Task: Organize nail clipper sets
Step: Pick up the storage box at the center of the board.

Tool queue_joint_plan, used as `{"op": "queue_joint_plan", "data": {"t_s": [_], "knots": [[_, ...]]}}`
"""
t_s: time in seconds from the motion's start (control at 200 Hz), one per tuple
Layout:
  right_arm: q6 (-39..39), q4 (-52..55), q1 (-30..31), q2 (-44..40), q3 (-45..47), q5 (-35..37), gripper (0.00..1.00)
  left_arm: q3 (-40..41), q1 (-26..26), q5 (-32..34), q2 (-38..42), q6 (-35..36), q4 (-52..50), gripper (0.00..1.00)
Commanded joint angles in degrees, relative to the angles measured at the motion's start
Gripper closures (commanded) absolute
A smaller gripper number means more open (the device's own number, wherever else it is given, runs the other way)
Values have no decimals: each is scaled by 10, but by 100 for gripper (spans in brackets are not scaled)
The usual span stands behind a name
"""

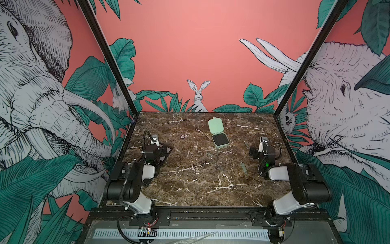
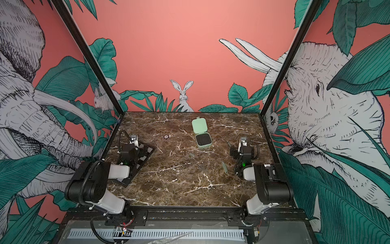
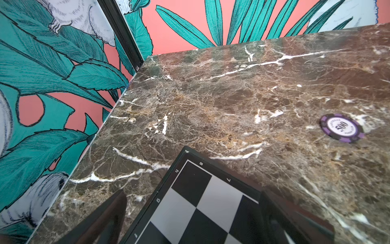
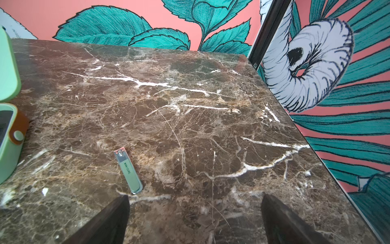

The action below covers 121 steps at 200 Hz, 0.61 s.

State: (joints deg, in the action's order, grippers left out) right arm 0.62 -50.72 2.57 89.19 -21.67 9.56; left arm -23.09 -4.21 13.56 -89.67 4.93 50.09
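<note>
Gaping wide, both jaws empty; left possibly grazing checkerboard [image 3: 211,200].

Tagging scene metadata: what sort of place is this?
Probably a robot data-collection booth, not a real room: jungle-mural panels on a black frame enclose a marble-look tabletop, with left arm and right arm mounted on a front rail.

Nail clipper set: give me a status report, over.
Left gripper and right gripper open, empty. Mint case lid open; nail clipper loose outside it. Checkered board under left gripper, not blocking.
</note>
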Motion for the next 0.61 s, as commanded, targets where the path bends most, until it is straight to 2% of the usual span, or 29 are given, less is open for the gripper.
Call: {"op": "queue_joint_plan", "data": {"t_s": [0.0,0.6], "knots": [[-8,-19,-2,-5,-5,-6,1,6,-3,4,8,-4,17,1],[-8,-16,-2,-5,-6,-11,1,6,-2,4,8,-4,17,1]]}}
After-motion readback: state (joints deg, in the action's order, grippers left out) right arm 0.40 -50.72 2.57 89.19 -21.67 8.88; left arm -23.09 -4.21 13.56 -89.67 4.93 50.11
